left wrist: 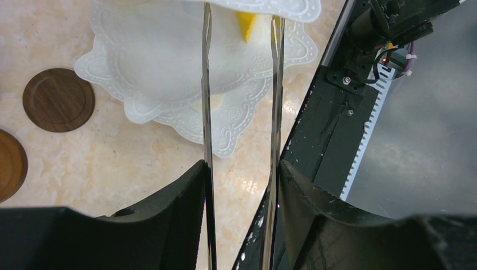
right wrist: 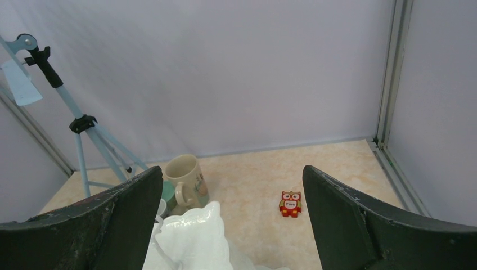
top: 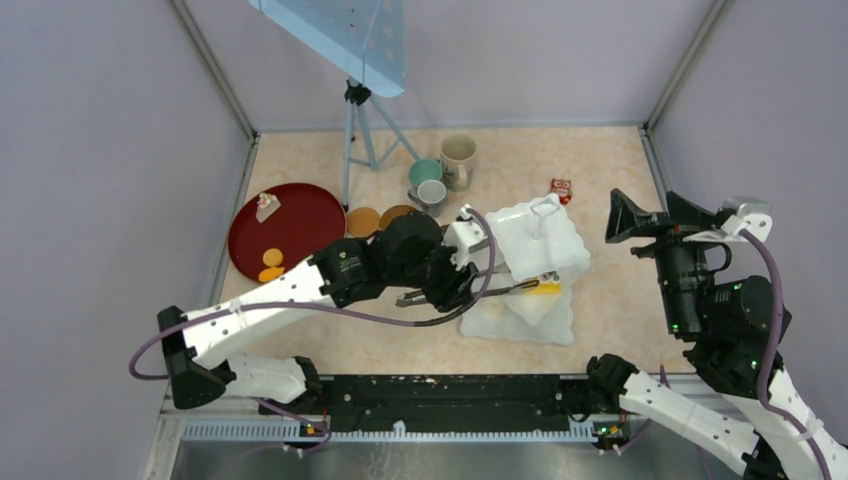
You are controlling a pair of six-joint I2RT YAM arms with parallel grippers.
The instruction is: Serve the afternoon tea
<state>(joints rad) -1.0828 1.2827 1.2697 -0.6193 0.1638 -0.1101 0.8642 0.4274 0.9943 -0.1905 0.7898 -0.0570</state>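
The white three-tier stand (top: 540,250) stands right of centre. My left gripper (top: 440,285) is shut on the long metal tongs (left wrist: 206,84), whose tips reach under an upper tier beside a yellow toy cake (left wrist: 245,25) on the stand (left wrist: 163,67). My right gripper (top: 640,225) is open and empty, raised to the right of the stand. The beige mug (top: 458,160), teal mug (top: 425,172) and small grey mug (top: 432,192) cluster behind the stand. Two brown coasters (top: 362,221) (top: 397,213) lie left of the mugs. A red owl cookie (top: 561,190) lies behind the stand.
The dark-red round tray (top: 300,240) at left holds a small cake (top: 267,205) and two orange cookies (top: 271,265). A blue tripod (top: 360,130) stands at the back. The black base rail (top: 450,400) runs along the near edge. Walls enclose the table.
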